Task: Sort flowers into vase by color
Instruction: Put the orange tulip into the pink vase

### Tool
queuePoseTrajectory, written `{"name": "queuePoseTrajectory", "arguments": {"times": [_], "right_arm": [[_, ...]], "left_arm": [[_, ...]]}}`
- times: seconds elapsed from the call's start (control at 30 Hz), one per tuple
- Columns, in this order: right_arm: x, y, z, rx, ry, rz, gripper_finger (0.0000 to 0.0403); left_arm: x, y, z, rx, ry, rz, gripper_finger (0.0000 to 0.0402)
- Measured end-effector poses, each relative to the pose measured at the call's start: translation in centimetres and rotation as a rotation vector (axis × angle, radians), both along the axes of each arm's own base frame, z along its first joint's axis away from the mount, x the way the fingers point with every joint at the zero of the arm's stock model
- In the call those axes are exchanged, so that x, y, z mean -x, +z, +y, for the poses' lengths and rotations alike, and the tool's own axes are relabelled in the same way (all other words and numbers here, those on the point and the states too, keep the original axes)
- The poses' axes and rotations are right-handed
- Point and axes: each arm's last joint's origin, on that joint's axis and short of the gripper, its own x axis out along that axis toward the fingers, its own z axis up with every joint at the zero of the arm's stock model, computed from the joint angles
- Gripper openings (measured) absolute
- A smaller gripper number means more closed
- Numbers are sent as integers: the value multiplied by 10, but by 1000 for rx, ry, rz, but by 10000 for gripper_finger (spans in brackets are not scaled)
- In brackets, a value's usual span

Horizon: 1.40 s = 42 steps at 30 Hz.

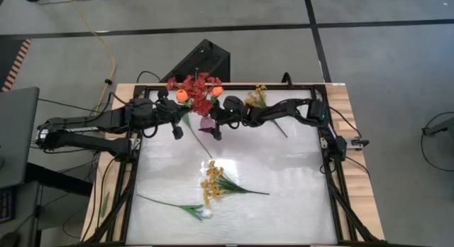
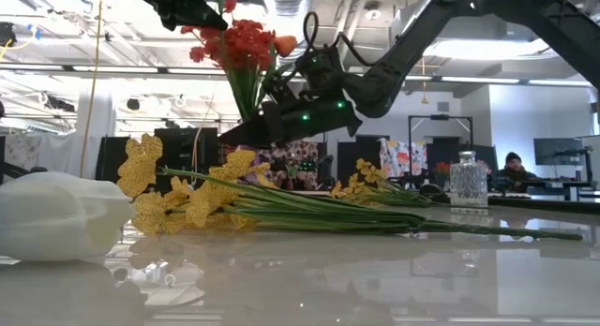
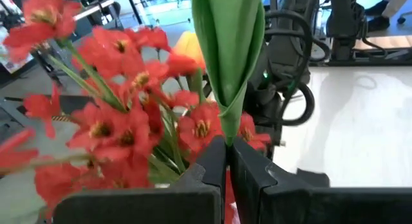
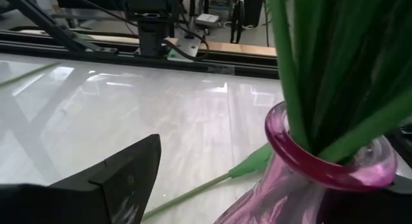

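Observation:
A purple glass vase (image 1: 206,123) (image 4: 322,169) stands at the table's far middle, holding red blossom sprays (image 1: 193,87) and an orange tulip (image 1: 216,91). My left gripper (image 1: 177,128) (image 3: 226,156) is just left of the vase, shut on a green stem. That stem has an orange tulip head (image 1: 182,96). My right gripper (image 1: 215,126) (image 2: 300,115) is open at the vase's right side. One finger (image 4: 122,179) stands well off the vase neck, and the other is mostly hidden behind it. A yellow spray (image 1: 211,182) (image 2: 187,200) and a white tulip (image 1: 202,213) (image 2: 56,218) lie flat on the table. My left gripper pinches the tulip's green stem just below a leaf base (image 3: 226,130) between its two fingers, which lie across the stem. The stem is tilted: the head is toward the far side and the lower end (image 1: 210,155) slants down toward the table. My right gripper may touch the vase neck with its hidden finger; I cannot tell.
Another yellow spray (image 1: 257,98) is at the far edge beside the right arm, its stem (image 1: 282,130) running out under the arm. A clear glass jar (image 2: 466,181) stands far back. The near half of the white table (image 1: 284,204) holds only the two lying flowers.

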Motion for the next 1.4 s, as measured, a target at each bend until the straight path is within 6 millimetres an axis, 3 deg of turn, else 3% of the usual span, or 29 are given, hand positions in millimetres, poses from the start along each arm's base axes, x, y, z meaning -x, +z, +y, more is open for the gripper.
{"name": "queuePoseTrajectory", "arguments": {"times": [0.57,1.07,1.4], "right_arm": [[-5,0,19,17,-36,7,377],[-7,0,24,33,-86,11,377],[-7,-1,24,32,-85,13,377]], "left_arm": [[0,2,1,6,35,18,0],[-29,-22,5,41,32,136,0],[-35,-33,6,101,53,177,0]]}}
